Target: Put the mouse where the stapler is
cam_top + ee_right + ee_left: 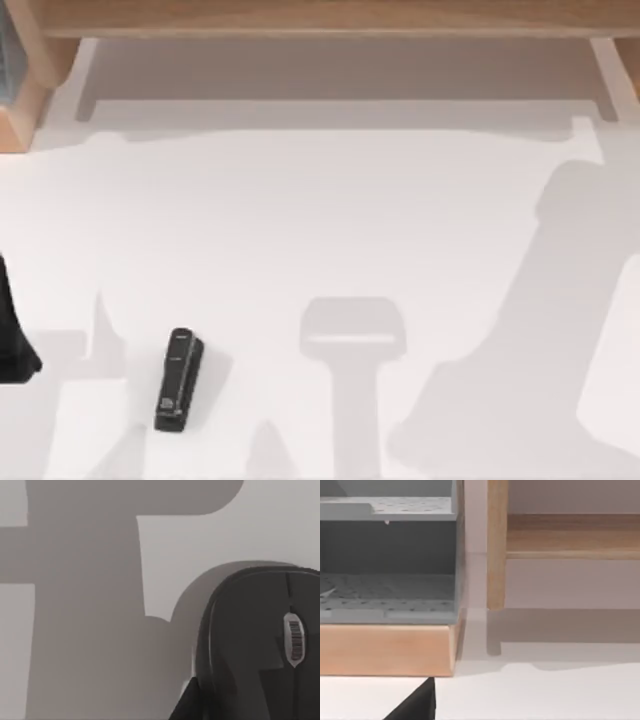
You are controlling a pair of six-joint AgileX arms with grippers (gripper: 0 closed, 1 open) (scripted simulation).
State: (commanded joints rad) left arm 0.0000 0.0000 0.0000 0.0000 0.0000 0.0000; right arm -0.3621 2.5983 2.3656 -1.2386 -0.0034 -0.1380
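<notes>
The stapler lies at the lower left of the top view; the mouse sits low right in my right wrist view. I cannot tell whether my fingers are spread, so I'd centre over the mouse before closing.

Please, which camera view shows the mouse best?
The right wrist view: the black mouse is close there, its scroll wheel plain to see. The top view has the stapler on the white table, the left wrist view wooden furniture.
</notes>
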